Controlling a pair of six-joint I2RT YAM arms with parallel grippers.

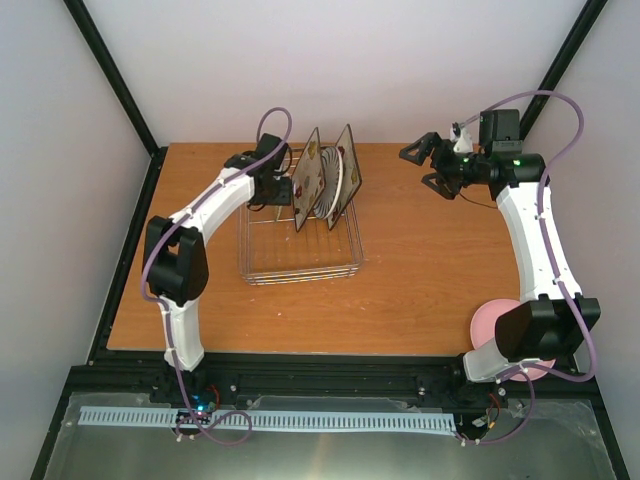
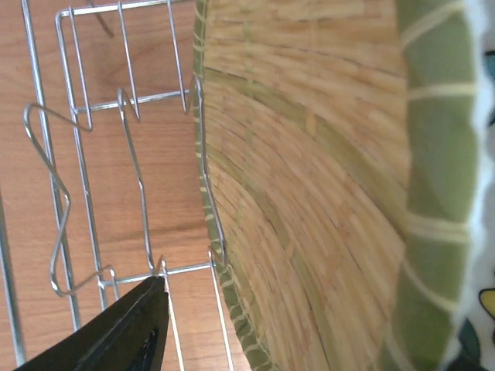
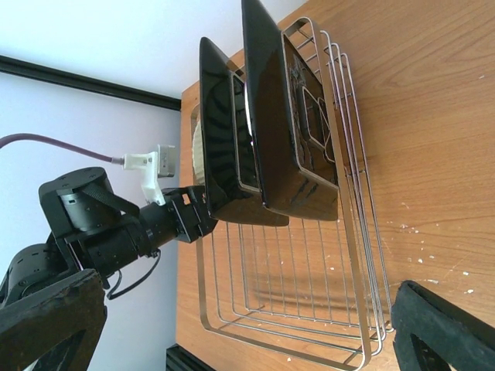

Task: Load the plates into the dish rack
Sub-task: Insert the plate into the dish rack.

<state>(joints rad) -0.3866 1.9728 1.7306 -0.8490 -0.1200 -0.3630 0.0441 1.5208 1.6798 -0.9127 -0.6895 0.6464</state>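
Upper centre of the top view: rack point(image 1: 300, 262) on the worktop point(image 1: 420, 270), three plates point(image 1: 325, 180) upright on edge at its far end, tan plate point(image 2: 309, 193) nearest the left jaws. Those jaws do not grip it. Upper right: right jaws spread wide, empty. Lower right: pink plate point(image 1: 487, 325), partly hidden under the right arm point(image 1: 535, 250).

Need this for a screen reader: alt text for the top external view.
Three plates stand upright in a wire dish rack on a wooden table, the left gripper beside them. The right gripper hangs open; a pink plate lies by that arm's base.
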